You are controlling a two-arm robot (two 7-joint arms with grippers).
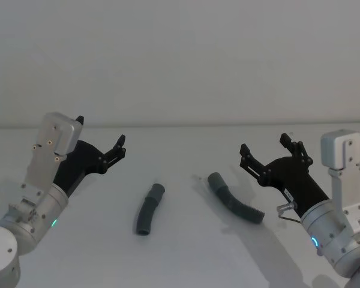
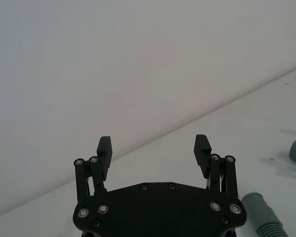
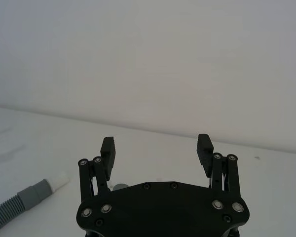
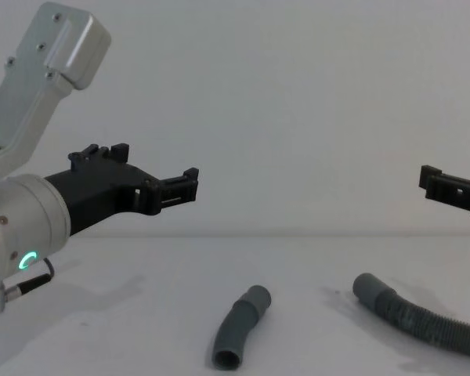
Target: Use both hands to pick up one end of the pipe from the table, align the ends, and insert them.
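Two dark grey ribbed pipe pieces lie on the white table (image 1: pixel 180 264). The short bent piece (image 1: pixel 149 211) (image 4: pixel 239 329) is left of centre, and its cuff (image 2: pixel 260 212) shows in the left wrist view. The longer piece (image 1: pixel 235 199) (image 4: pixel 417 317) lies to its right; its grey cuff is plain. My left gripper (image 1: pixel 101 133) (image 2: pixel 153 144) (image 4: pixel 160 168) hangs open above the table, left of the short piece. Right of the longer piece, my right gripper (image 1: pixel 265 144) (image 3: pixel 156 144) (image 4: pixel 454 188) is raised and open. Neither holds anything.
A pale grey wall (image 1: pixel 180 60) rises behind the table's far edge. A small cable loop (image 1: pixel 286 209) hangs at the right wrist near the longer piece's far end.
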